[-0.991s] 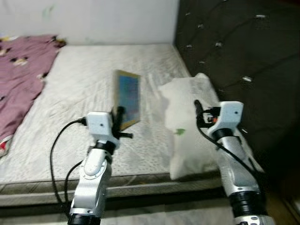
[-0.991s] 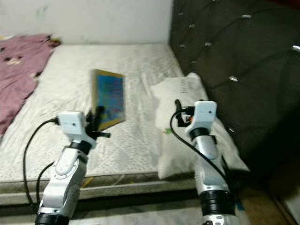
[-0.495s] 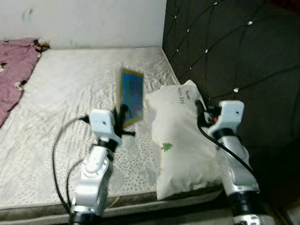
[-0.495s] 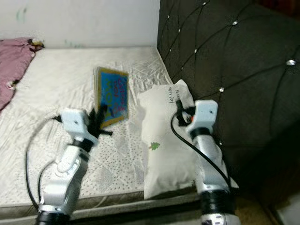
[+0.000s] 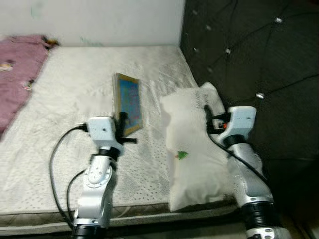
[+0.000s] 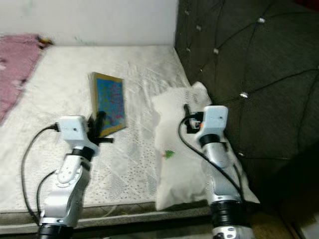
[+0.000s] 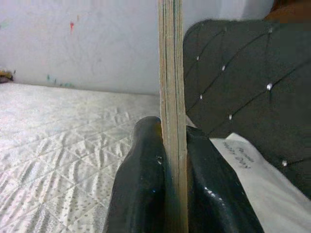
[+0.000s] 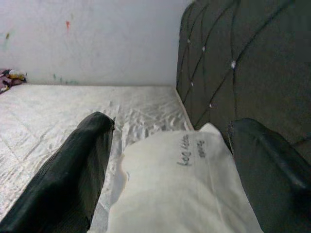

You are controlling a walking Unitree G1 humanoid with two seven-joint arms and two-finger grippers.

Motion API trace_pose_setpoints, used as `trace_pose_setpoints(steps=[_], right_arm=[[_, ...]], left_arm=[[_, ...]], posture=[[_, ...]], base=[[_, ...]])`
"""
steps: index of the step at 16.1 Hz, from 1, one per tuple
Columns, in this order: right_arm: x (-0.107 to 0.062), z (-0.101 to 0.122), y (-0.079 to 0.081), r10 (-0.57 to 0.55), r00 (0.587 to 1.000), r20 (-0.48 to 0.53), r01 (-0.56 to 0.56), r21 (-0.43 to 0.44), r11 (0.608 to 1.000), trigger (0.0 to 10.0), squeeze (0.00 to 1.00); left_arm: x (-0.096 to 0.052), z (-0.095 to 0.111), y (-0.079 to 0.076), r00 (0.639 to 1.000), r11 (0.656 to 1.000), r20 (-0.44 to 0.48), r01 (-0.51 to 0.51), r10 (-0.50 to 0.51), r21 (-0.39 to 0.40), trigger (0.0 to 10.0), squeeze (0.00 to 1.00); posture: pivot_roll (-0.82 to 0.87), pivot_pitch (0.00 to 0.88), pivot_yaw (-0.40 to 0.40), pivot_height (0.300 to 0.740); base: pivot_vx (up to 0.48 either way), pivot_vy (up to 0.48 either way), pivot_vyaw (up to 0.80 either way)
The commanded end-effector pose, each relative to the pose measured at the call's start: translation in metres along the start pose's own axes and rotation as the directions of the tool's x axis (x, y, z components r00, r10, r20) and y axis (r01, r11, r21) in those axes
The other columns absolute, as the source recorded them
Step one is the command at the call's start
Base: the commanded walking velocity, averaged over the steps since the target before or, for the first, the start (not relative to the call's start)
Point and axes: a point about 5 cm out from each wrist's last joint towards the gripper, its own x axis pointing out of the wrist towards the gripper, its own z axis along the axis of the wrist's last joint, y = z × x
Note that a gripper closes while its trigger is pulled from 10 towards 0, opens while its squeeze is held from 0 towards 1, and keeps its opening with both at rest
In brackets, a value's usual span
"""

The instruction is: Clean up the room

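Observation:
A thin book with a blue cover and yellow edge (image 5: 128,103) stands on edge above the white mattress (image 5: 75,94), held by my left gripper (image 5: 122,121), which is shut on its lower edge. The left wrist view shows the book's page edge (image 7: 171,97) pinched between both black fingers (image 7: 141,179). A white pillow (image 5: 192,149) lies along the dark tufted headboard (image 5: 249,55). My right gripper (image 5: 208,113) hovers over the pillow, open, with the pillow (image 8: 180,189) seen between its spread fingers (image 8: 73,174).
A pink blanket (image 5: 17,74) lies bunched at the far left of the mattress. A white wall (image 5: 94,20) runs behind the bed. The mattress front edge (image 5: 139,214) is just before me.
The camera swung between frames, shifting the whole scene. The book stays gripped in my left gripper and the right gripper stays open above the pillow.

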Motion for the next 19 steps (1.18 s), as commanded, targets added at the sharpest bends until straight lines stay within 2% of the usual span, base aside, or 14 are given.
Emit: trace_pose_setpoints(steps=[1,6,10,13,17,19], right_arm=[[0.0009,-0.0008,0.0043,0.008,1.000,-0.002,-0.008,0.010,1.000,10.0,0.00],[0.0010,-0.0010,0.0044,0.013,1.000,-0.003,-0.013,0.009,1.000,10.0,0.00],[0.0018,-0.0014,0.0050,0.016,1.000,-0.010,-0.016,0.019,1.000,10.0,0.00],[0.0009,-0.0035,0.0060,0.019,1.000,-0.018,-0.018,0.030,0.999,10.0,0.00],[0.0011,-0.0044,0.0055,0.017,1.000,-0.023,-0.017,0.026,1.000,10.0,0.00],[0.0016,-0.0046,0.0042,0.017,1.000,-0.025,-0.016,0.022,1.000,10.0,0.00]], left_arm=[[0.0021,0.0077,0.0031,0.999,1.000,0.032,-0.002,0.001,0.011,10.0,0.00],[0.0022,0.0085,0.0026,0.999,1.000,0.040,0.008,-0.008,0.011,10.0,0.00],[0.0020,0.0091,0.0021,0.999,1.000,0.045,0.011,-0.011,0.013,10.0,0.00],[0.0012,0.0087,0.0019,0.999,1.000,0.043,0.008,-0.009,0.013,10.0,0.00],[0.0018,0.0086,0.0030,0.999,1.000,0.041,0.002,-0.003,0.013,10.0,0.00],[0.0018,0.0075,0.0058,1.000,0.999,0.028,-0.011,0.012,-0.036,10.0,0.00]], posture=[[-0.08,0.044,-0.016,0.740],[-0.08,0.042,-0.018,0.740],[-0.08,0.044,-0.020,0.740],[-0.08,0.046,-0.021,0.740],[-0.08,0.051,-0.020,0.740],[-0.08,0.049,-0.019,0.740]], base=[[0.000,0.480,0.00],[0.000,0.452,0.00],[0.000,0.000,0.00],[0.000,0.000,-0.72],[0.000,0.000,0.00],[0.000,0.000,0.00]])
